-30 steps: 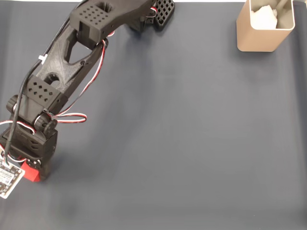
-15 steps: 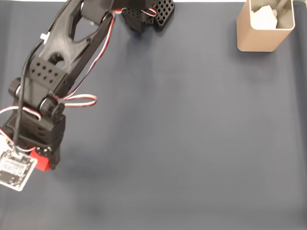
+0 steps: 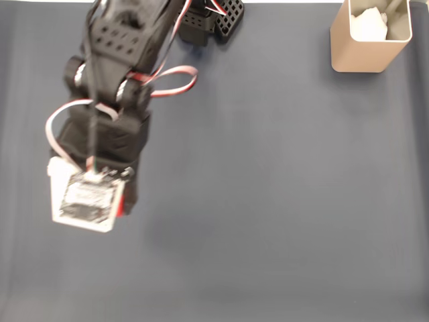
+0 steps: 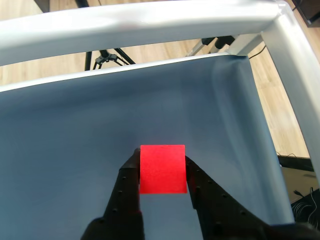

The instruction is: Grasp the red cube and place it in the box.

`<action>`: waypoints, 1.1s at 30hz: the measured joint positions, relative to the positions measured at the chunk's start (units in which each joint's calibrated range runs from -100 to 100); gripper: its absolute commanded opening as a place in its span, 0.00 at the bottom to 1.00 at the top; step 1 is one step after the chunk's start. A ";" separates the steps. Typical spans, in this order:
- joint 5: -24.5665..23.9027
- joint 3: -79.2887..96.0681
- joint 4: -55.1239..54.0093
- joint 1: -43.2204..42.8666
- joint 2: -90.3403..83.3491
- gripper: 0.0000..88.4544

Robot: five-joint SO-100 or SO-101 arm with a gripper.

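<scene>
Jaws clamp the plain, matte red cube [image 4: 162, 168] on 2 sides.

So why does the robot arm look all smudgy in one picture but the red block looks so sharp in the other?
In the fixed view the arm is blurred while the box looks crisp; in the wrist view the red cube between the jaws is sharp, with bright glare on the white frame above.

Dark grey-blue mat [image 3: 281, 201] covers the table, evenly lit — in the wrist view a pale metal frame [image 4: 150, 22] rims it, wooden floor [image 4: 150, 50] and black tripod legs [image 4: 107, 60] beyond.
</scene>
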 measured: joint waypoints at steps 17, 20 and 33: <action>2.93 16.00 8.51 -14.02 -24.92 0.00; 3.42 17.45 10.02 -17.14 -28.40 0.00; 3.22 17.54 18.77 -30.71 -35.78 0.00</action>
